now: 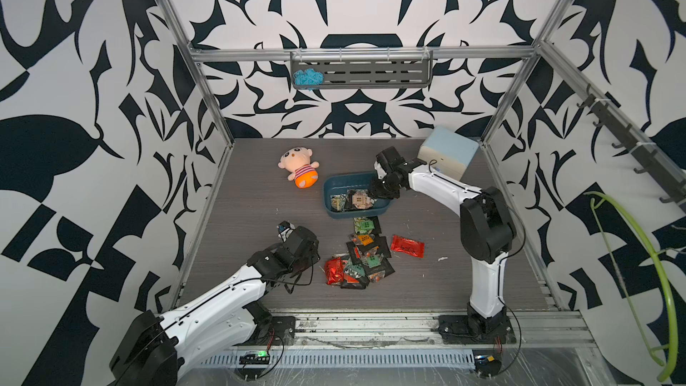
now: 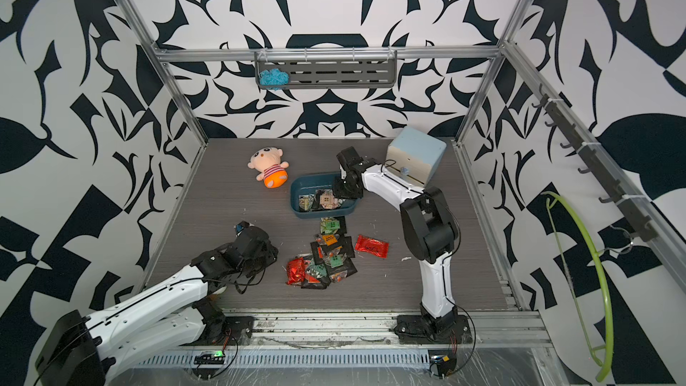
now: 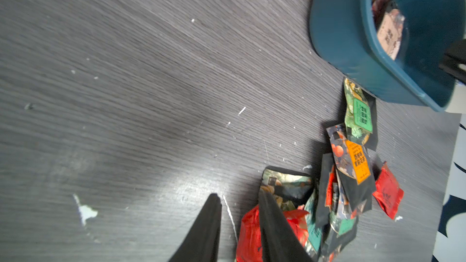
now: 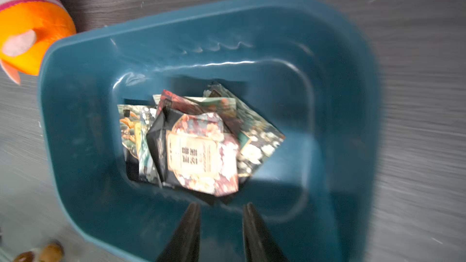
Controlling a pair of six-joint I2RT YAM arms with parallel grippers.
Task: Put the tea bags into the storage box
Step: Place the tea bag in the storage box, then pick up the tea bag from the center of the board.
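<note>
**Above the storage box [image 4: 83,122]: right end effector [image 4: 220,205] open, empty**

On the far-centre worktop [image 1: 241,217], the box holds several overlapping tea bags [image 4: 201,155]; the blurred wrist picture leaves their count unclear. The left end effector [image 3: 238,194] has jaws apart and empty, one finger masking part of a red sachet [image 3: 248,233] in the loose pile [image 1: 362,258] nearer than the box. In both top views, the wrists hide the fingertips.

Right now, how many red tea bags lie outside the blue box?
2. The flat red bag lies alone right of the pile; the crumpled red bag sits at its left edge. More may hide underneath.
</note>
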